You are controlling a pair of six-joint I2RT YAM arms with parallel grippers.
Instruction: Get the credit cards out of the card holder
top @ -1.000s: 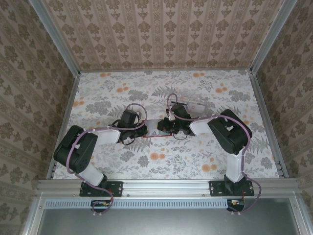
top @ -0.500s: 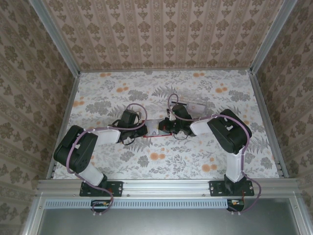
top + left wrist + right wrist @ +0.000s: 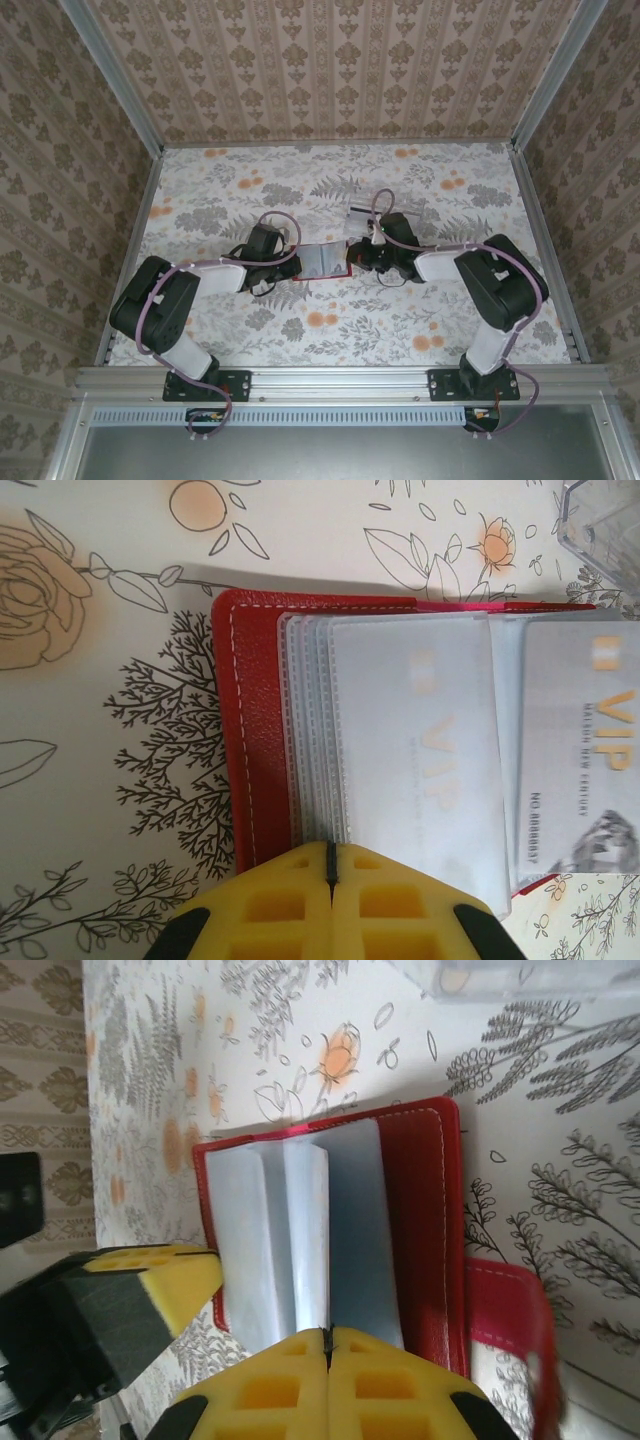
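Red leather, stitched in white, frames the card holder (image 3: 325,262) (image 3: 250,740), which lies open on the floral tablecloth (image 3: 450,320) about the middle of the table. Its frosted sleeves fan out. One sleeve holds a credit card (image 3: 430,750) whose pale "VIP" shows faintly through the plastic. Beside it is a second credit card (image 3: 585,750), reading "VIP" in gold, with a line of small capitals too fine to read and "NO." followed by a run of eights.

The left gripper (image 3: 330,880) has its yellow pads pressed together, their seam touching the edge of the sleeve stack. The right gripper (image 3: 328,1360) is also pressed together at the opposite edge. The upright second card (image 3: 305,1230) runs down to its seam, but I cannot tell whether it is pinched there. The red closing tab (image 3: 505,1310) sticks out beside that gripper. A clear plastic piece (image 3: 362,212) lies just beyond the holder, toward the far edge.
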